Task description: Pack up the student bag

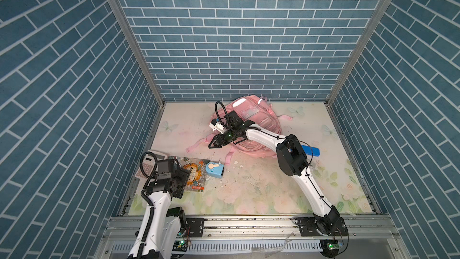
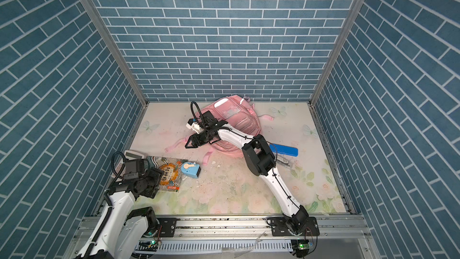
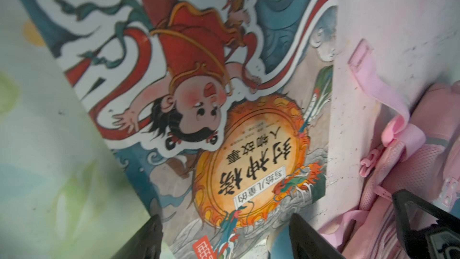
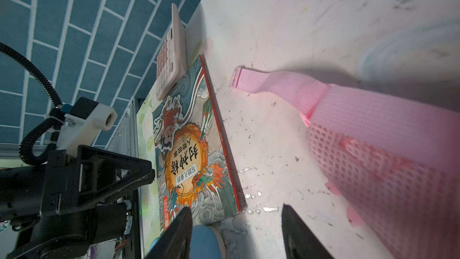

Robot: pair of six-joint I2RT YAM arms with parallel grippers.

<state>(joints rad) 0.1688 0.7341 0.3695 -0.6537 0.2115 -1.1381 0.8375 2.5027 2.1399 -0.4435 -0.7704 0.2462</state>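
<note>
The student bag (image 1: 254, 123) (image 2: 234, 120), a pink backpack, lies at the back middle of the table with its straps (image 4: 281, 84) spread toward the front. My right arm reaches over it. The right gripper (image 1: 212, 144) (image 4: 236, 206) hangs open and empty just off the bag's left side, above the table near a blue sharpener (image 1: 214, 169). My left gripper (image 3: 225, 216) (image 1: 183, 179) is open low over the front part of a picture book (image 1: 196, 173) (image 3: 224, 95). It grips nothing.
A beige calculator (image 1: 155, 156) (image 4: 171, 53) lies just left of the book by the left wall. A blue pencil case (image 1: 311, 150) lies right of the bag, behind my right elbow. Small white scraps dot the floral table mat (image 1: 261, 185).
</note>
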